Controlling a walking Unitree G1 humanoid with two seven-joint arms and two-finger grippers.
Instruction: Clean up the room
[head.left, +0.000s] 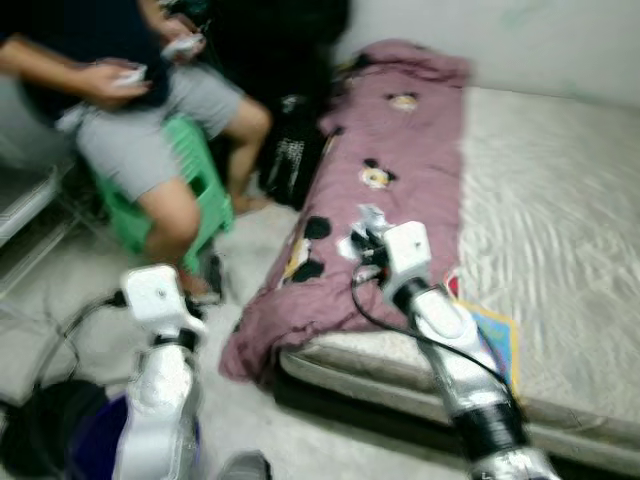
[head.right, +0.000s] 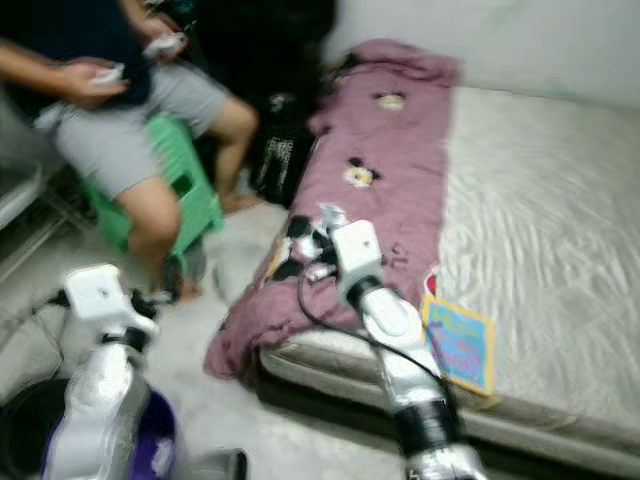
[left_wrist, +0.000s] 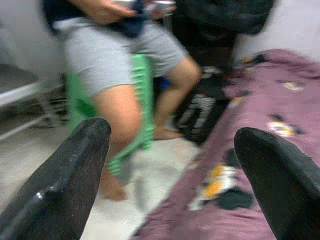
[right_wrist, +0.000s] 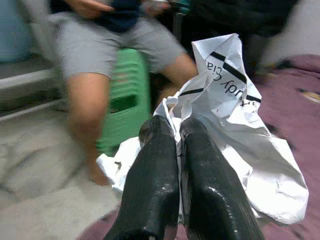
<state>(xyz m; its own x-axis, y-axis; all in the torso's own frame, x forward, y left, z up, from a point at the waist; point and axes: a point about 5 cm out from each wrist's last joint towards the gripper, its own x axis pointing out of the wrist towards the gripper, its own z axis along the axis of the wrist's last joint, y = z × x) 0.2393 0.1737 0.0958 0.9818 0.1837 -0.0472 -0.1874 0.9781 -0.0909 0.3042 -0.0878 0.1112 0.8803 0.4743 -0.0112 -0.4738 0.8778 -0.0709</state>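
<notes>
Right claw pinches crumpled paper upright.

A person in grey shorts sits on a green plastic stool at the left, holding small white objects in both hands. A black bag stands on the floor between the stool and the bed. A bare pale mattress lies to the right, and a colourful book rests on its near edge.

floor: open strip | blockers: person, bed
</notes>
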